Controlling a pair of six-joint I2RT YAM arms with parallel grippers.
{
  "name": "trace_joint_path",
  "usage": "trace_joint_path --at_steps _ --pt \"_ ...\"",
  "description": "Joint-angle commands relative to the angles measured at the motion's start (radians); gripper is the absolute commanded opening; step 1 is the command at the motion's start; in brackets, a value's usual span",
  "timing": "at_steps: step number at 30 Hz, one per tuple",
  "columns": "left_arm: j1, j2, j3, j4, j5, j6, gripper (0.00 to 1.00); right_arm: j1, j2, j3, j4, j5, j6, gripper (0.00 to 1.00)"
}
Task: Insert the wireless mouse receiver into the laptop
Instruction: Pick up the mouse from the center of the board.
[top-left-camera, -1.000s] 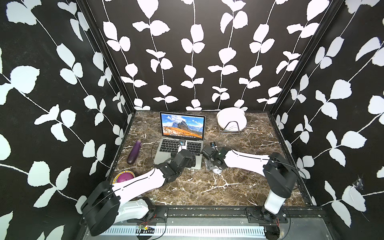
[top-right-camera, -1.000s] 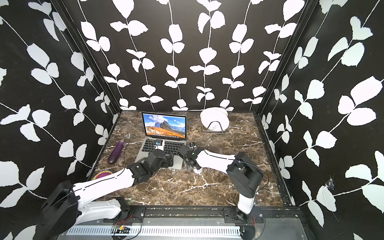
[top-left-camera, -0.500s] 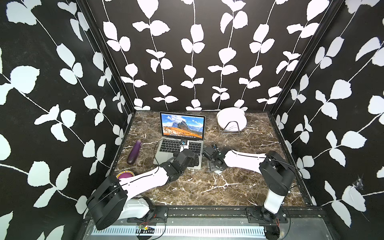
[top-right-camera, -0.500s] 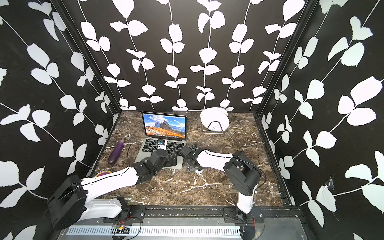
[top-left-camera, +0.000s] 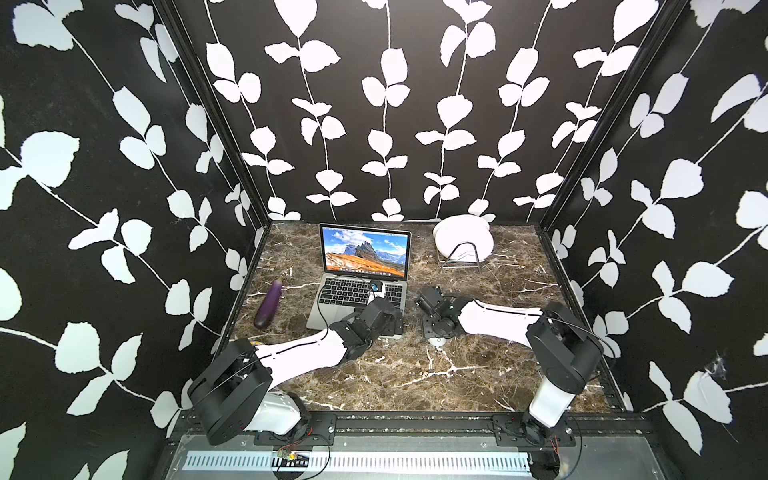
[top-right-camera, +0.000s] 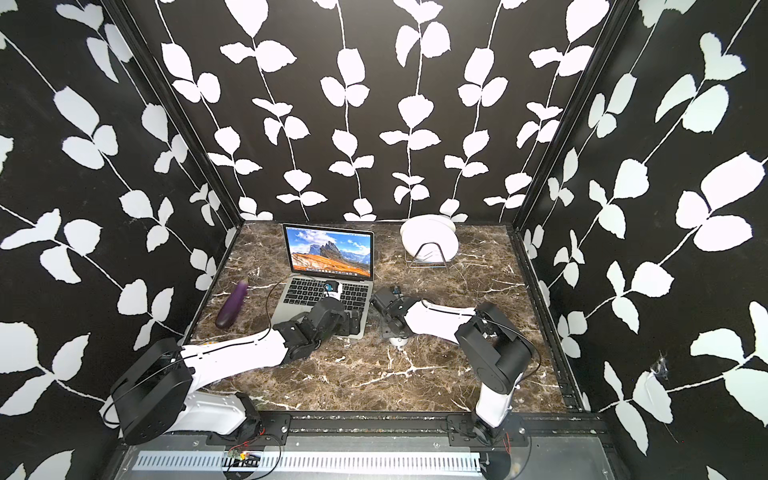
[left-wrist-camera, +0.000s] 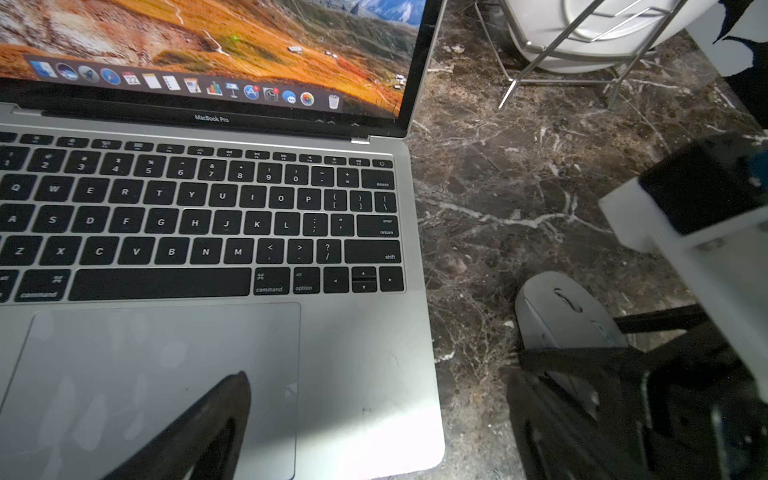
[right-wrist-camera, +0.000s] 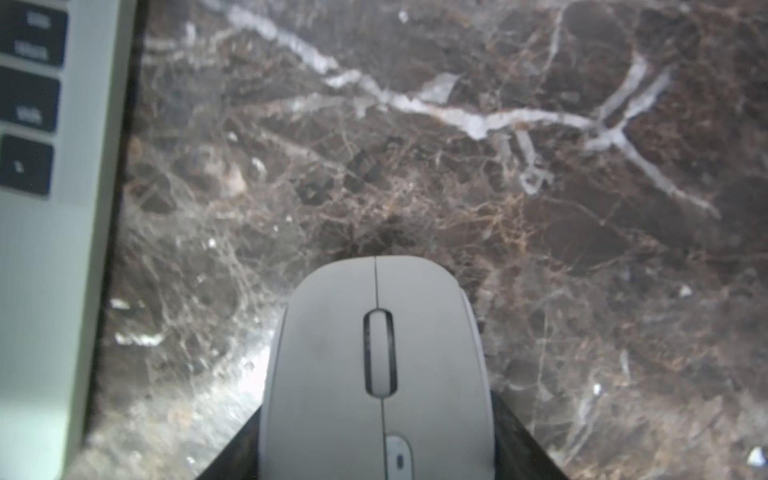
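Beside laptop (top-left-camera: 353, 291), wireless mouse (right-wrist-camera: 332, 353) sits between right end effector (right-wrist-camera: 378, 415) jaws, clamp unclear; left end effector (top-left-camera: 390, 324) released over trackpad (left-wrist-camera: 166, 365).

Can see only a pale sliver of the wireless mouse (top-left-camera: 437, 341) beneath the right claw (top-left-camera: 435, 331), right of centre in both top views.

Table (top-left-camera: 395, 374) is a dark brown marble slab with white veins. Sitting on it: the laptop (top-left-camera: 345, 293), open, toward the far left-middle. A purple eggplant (top-left-camera: 269, 305) lies just left of it. Far right there's a wire rack (top-left-camera: 460, 259) with white plates (top-left-camera: 461, 237) standing in it. The wireless mouse (right-wrist-camera: 332, 374) sits near the laptop's near right corner, small gap between them.
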Motion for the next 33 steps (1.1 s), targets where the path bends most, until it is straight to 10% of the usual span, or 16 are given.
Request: trace_joint_path --at_steps 1,6,19,25,33 --pt "-0.006 0.023 0.029 0.041 0.038 0.011 0.98 -0.023 -0.034 -0.042 0.009 -0.057 -0.034 0.4" --pt "-0.006 0.055 0.042 0.073 0.08 0.017 0.98 -0.09 -0.091 -0.09 0.059 -0.205 -0.081 0.15" --pt "-0.003 0.075 0.092 0.095 0.188 -0.009 0.98 -0.321 -0.043 -0.259 0.616 -1.029 0.031 0.0" --pt "0.041 0.143 0.18 0.059 0.415 -0.236 0.99 -0.344 0.015 -0.359 1.046 -1.181 0.202 0.0" --pt "0.113 0.101 0.106 0.154 0.514 -0.489 0.98 -0.346 0.018 -0.382 1.168 -1.246 0.196 0.0"
